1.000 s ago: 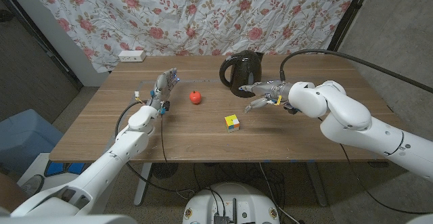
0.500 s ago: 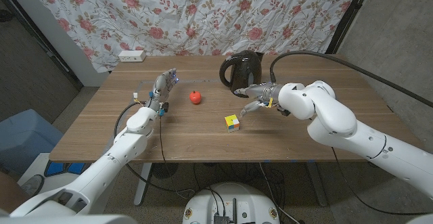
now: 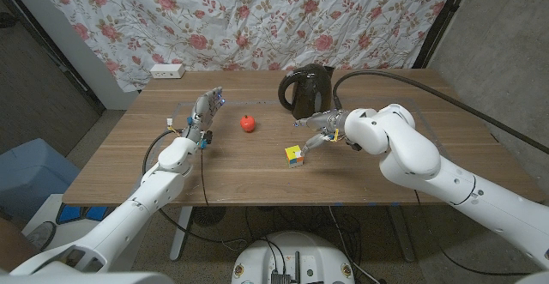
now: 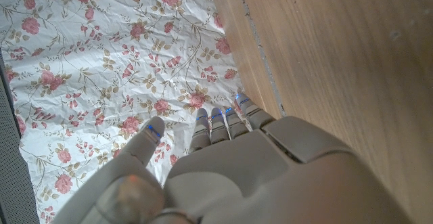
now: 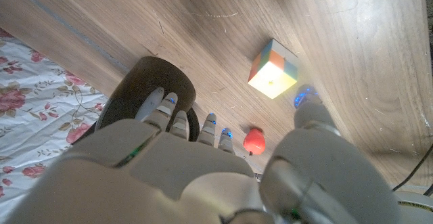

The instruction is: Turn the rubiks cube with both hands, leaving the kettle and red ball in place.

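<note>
Beside the rubiks cube [image 3: 294, 154], right robot hand [image 3: 316, 128] open.

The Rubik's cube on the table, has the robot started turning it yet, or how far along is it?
Nothing looks done yet: the Rubik's cube sits on the table, untouched. In hand: the right hand hovers open just beside the cube, between it and the kettle. The left hand is open and off to the side, beyond the red ball. Left: both hands must grip the cube and turn it.
</note>
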Controlling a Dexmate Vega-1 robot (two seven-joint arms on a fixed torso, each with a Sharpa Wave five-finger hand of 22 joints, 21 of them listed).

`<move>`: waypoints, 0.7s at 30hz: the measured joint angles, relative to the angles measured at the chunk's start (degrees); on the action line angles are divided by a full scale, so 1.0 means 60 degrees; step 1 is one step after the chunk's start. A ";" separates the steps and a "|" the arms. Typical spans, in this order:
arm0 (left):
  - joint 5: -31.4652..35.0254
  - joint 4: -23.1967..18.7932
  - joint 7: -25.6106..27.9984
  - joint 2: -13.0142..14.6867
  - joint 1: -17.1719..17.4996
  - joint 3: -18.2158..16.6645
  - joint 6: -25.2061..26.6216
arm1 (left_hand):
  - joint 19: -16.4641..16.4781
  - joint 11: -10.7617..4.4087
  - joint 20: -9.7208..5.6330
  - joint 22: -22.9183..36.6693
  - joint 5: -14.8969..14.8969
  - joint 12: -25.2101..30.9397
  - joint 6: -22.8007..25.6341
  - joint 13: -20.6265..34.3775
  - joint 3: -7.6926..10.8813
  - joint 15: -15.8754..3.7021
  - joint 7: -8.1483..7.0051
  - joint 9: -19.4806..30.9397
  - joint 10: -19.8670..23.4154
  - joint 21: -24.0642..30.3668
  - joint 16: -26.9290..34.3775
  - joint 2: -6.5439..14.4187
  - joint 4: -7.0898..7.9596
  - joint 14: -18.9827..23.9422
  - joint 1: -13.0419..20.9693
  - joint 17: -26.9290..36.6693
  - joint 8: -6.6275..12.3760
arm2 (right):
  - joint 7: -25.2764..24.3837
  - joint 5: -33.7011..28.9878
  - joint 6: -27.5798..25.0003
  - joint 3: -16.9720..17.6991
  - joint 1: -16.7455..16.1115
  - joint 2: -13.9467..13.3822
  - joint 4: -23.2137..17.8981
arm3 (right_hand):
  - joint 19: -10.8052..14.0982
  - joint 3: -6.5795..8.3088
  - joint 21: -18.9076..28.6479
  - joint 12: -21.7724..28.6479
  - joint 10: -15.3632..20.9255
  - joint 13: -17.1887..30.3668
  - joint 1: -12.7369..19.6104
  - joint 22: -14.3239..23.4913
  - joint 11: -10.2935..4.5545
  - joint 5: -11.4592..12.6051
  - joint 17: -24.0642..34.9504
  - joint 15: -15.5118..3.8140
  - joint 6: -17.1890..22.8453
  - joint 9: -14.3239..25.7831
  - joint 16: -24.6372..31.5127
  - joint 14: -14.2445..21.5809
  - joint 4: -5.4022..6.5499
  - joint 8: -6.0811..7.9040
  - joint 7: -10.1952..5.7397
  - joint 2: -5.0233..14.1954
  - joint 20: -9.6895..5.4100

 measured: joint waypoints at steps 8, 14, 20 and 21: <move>0.0016 -0.0126 0.0105 0.0019 0.0158 -0.0041 0.0000 | 0.0000 0.0000 0.0000 0.0000 0.0000 0.0000 -0.0001 0.0000 0.0009 0.0000 0.0000 0.0000 0.0000 0.0000 0.0000 0.0000 0.0009 0.0000 0.0000 0.0000 0.0000 | 0.0348 -0.0427 0.0164 -0.0012 -0.0095 0.0345 0.0203 | -0.0001 0.0026 0.0000 0.0000 0.0065 -0.0001 0.0113 -0.0001 -0.0004 0.0000 0.0001 -0.0035 0.0062 -0.0001 0.0000 0.0035 0.0027 0.0037 0.0040 -0.0113 0.0000; 0.0016 -0.0144 0.0146 0.0005 0.0219 -0.0048 -0.0037 | 0.0000 0.0000 0.0000 0.0000 0.0000 0.0000 -0.0001 0.0000 0.0009 0.0000 0.0000 0.0000 -0.0001 0.0000 0.0000 0.0029 0.0009 0.0000 -0.0028 0.0000 0.0000 | 0.0570 -0.0658 0.0328 -0.0031 -0.0130 0.0605 0.0444 | -0.0001 0.0080 0.0000 0.0000 0.0064 -0.0001 0.0116 -0.0001 -0.0003 0.0056 0.0001 -0.0035 0.0061 -0.0001 0.0000 0.0034 0.0029 0.0036 0.0040 -0.0112 0.0000; 0.0017 -0.0138 0.0149 -0.0026 0.0240 -0.0048 -0.0054 | -0.0001 0.0000 0.0000 0.0000 0.0000 0.0000 -0.0001 0.0024 0.0009 0.0000 0.0000 0.0000 -0.0001 0.0000 0.0000 0.0038 0.0010 -0.0001 -0.0037 0.0000 0.0000 | 0.0701 -0.0817 0.0465 -0.0072 -0.0133 0.0826 0.0666 | -0.0001 0.0118 0.0000 0.0000 0.0064 -0.0001 0.0339 -0.0002 -0.0003 0.0056 0.0001 -0.0035 0.0113 -0.0001 0.0000 0.0034 0.0014 0.0036 -0.0012 -0.0114 -0.0001; 0.0017 -0.0129 0.0150 -0.0031 0.0243 -0.0048 -0.0054 | -0.0001 0.0000 0.0000 0.0000 0.0000 0.0000 -0.0001 0.0024 0.0009 0.0000 0.0000 0.0000 -0.0001 0.0000 0.0000 0.0038 0.0010 -0.0001 -0.0037 0.0000 0.0000 | 0.0726 -0.0863 0.0501 -0.0083 -0.0131 0.0873 0.0723 | -0.0001 0.0118 0.0000 0.0000 0.0064 -0.0002 0.0339 -0.0002 -0.0003 0.0056 0.0001 -0.0035 0.0113 -0.0001 0.0000 0.0034 0.0014 0.0038 -0.0012 -0.0113 0.0000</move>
